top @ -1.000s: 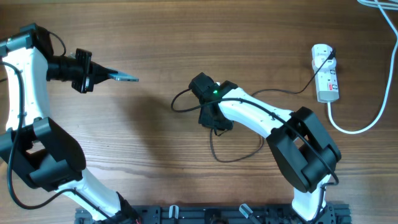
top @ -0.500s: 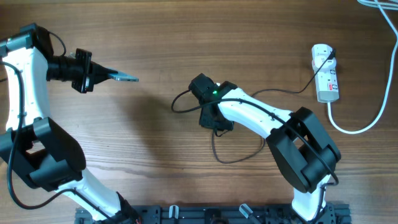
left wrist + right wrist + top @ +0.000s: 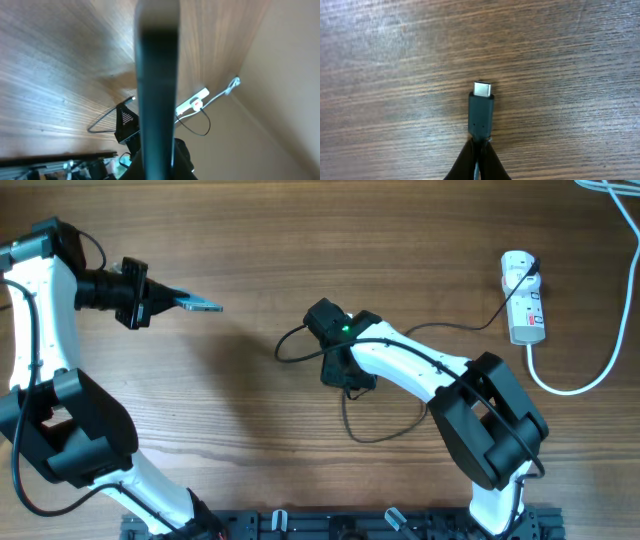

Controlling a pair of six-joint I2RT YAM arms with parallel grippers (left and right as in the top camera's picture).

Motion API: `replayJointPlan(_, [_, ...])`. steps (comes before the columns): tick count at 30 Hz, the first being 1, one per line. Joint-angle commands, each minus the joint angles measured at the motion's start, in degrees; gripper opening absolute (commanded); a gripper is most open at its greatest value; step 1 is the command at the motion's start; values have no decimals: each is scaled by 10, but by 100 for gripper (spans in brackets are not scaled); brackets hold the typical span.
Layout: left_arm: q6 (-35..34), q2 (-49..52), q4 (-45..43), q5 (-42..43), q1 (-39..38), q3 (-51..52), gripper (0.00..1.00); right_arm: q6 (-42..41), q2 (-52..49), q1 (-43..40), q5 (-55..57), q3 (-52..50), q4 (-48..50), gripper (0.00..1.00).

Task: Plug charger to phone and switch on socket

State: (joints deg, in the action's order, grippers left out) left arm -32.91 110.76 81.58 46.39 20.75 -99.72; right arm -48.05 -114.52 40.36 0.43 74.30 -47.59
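Note:
My left gripper (image 3: pixel 160 300) is shut on the phone (image 3: pixel 200 305) and holds it above the table at the far left; the phone shows edge-on. In the left wrist view the phone (image 3: pixel 156 85) is a dark vertical bar rising from the jaws (image 3: pixel 157 167). My right gripper (image 3: pixel 346 376) sits mid-table, shut on the charger cable just behind its metal-tipped connector (image 3: pixel 481 112), which points away from the jaws (image 3: pixel 479 150) above the wood. The black cable (image 3: pixel 385 435) loops on the table and runs to the white socket (image 3: pixel 524 298) at the far right, where its plug (image 3: pixel 530 272) sits.
The socket's thick white cord (image 3: pixel 585 385) curves along the right edge of the table. The socket also shows far off in the left wrist view (image 3: pixel 192 102). The arm bases and a black rail (image 3: pixel 330 525) stand along the front edge.

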Motion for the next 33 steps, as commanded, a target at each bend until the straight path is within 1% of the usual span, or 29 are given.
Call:
replayJointPlan(1, [99, -16, -14, 86, 0, 0, 4, 51, 26, 6, -14, 6, -25, 4])
replayJointPlan(3, [125, -16, -28, 127, 0, 0, 4, 84, 63, 6, -56, 7, -28, 4])
replayJointPlan(4, [132, -16, -50, 154, -2, 0, 4, 114, 95, 6, -101, 7, -28, 4])
replayJointPlan(6, [132, -16, -75, 174, -6, 0, 4, 153, 150, 6, -163, 7, -28, 4])
replayJointPlan(10, [133, -16, -106, 183, -27, 0, 4, 230, 246, 7, -255, 7, -30, 4])
replayJointPlan(14, [169, -16, -125, 186, -70, 0, 4, 256, 323, 19, -268, 7, -53, 4])
replayJointPlan(19, [181, -16, -160, 187, -134, 0, 4, 257, 358, 50, -268, 6, -69, 4])
replayJointPlan(22, [218, -16, -171, 187, -176, 0, 4, 252, 356, 75, -248, 6, -60, 4])
replayJointPlan(24, [247, -16, -172, 185, -203, 0, 4, 227, 354, 87, -203, 6, -52, 4])
replayJointPlan(27, [252, -16, -183, 184, -227, 0, 4, 170, 353, 89, -149, 6, -53, 4])
replayJointPlan(29, [253, -16, -187, 184, -233, 0, 4, 157, 353, 88, -146, 6, -50, 4])
replayJointPlan(33, [287, -16, -175, 193, -236, 0, 4, 127, 349, 87, -143, 6, -42, 5])
